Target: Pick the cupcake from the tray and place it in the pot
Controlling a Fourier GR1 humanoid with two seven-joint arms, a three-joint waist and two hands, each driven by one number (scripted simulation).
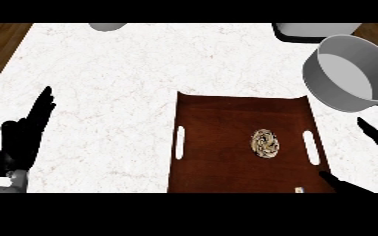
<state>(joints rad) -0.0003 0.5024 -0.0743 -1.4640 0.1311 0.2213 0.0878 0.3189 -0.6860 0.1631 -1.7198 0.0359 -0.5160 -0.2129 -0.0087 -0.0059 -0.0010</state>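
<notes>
A cupcake (266, 143) with swirled brown and cream topping sits on the dark wooden tray (221, 130), toward its right side. The grey pot (334, 82) stands off the tray's upper right corner, at the view's right edge. My left hand (26, 130) rests open at the left edge, fingers pointing up, far from the tray. Only fingertips of my right hand (343, 184) show at the lower right, just right of the tray, with another fingertip higher near the pot; they look straight and hold nothing.
The white marble counter (111, 70) spreads left of the tray. A grey round object (108, 26) peeks in at the top edge. A dark-rimmed tray or appliance (310, 31) sits at the top right behind the pot.
</notes>
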